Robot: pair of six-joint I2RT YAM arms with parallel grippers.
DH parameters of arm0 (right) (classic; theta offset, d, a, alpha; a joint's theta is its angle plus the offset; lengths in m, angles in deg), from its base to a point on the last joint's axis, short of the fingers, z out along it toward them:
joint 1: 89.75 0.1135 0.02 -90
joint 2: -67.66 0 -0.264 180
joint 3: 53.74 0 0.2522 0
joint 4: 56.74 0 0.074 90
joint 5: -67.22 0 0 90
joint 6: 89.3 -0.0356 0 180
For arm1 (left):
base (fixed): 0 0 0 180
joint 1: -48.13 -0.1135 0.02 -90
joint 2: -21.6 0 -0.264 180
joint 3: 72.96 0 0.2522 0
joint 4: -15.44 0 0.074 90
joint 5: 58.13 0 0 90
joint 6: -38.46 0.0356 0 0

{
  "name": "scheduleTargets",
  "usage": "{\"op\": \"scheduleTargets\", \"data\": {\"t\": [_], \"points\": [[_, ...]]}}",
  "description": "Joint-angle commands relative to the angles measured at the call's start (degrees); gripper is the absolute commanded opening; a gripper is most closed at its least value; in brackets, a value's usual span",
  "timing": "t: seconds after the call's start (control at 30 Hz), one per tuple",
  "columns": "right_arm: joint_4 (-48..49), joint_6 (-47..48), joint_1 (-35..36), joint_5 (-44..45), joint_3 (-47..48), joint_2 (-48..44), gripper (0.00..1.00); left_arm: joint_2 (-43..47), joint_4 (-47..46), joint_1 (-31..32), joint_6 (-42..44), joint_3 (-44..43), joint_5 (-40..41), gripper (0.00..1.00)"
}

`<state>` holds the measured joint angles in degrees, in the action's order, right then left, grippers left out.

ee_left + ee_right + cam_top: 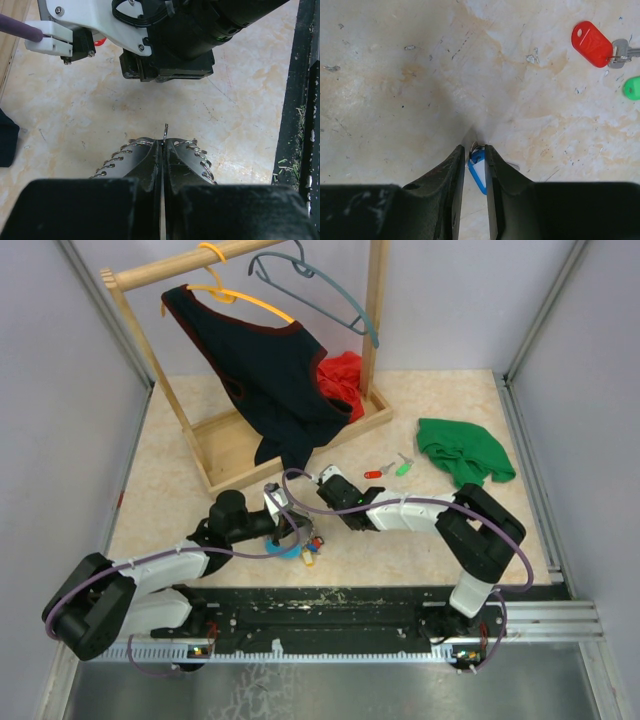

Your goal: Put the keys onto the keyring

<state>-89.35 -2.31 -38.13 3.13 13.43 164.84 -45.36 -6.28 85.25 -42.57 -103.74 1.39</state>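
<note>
My left gripper (291,527) (164,142) is shut on a thin metal wire (166,131) of the keyring. The keyring's light-blue band (291,552) hangs just under it, with a yellow key (308,560) and a red-capped one (317,543) dangling. My right gripper (327,480) (475,150) is closing on a blue-capped key (478,171); a small silver ring (475,147) shows at its tip, low over the table. A red key (372,473) (591,43) and a green key (403,466) (632,88) lie on the table to the right of it. The two grippers are close together but apart.
A wooden clothes rack (290,430) with a dark garment (265,370) and hangers stands at the back left. A red cloth (342,380) lies on its base. A green cloth (462,452) lies at the right. The right arm's wrist body (170,40) fills the top of the left wrist view.
</note>
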Motion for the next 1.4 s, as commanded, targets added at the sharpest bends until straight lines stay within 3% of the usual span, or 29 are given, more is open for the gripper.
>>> {"op": "scheduleTargets", "data": {"t": [0.0, 0.7, 1.0, 1.1, 1.37], "points": [[-1.80, -0.13, 0.87, 0.88, 2.15, 0.44, 0.23, 0.24, -1.52, -0.03, 0.34, -1.79, -1.25, 0.00], [-2.11, 0.65, 0.86, 0.75, 3.35, 2.00, 0.19, 0.16, -1.25, -0.03, 0.32, -1.94, -1.69, 0.00], [-3.33, 0.30, 0.86, 1.27, 3.42, 2.25, 0.07, 0.25, -1.15, -0.03, 0.39, -1.97, -1.88, 0.00], [-3.88, 0.12, 0.80, 1.33, 3.37, 1.41, 0.00, 0.27, -1.17, -0.03, 0.38, -1.97, -1.94, 0.00], [-2.41, 0.68, 0.50, -3.44, 2.11, -6.74, 0.00, 0.67, -2.00, -0.03, 0.46, -1.43, -3.09, 0.00]]}}
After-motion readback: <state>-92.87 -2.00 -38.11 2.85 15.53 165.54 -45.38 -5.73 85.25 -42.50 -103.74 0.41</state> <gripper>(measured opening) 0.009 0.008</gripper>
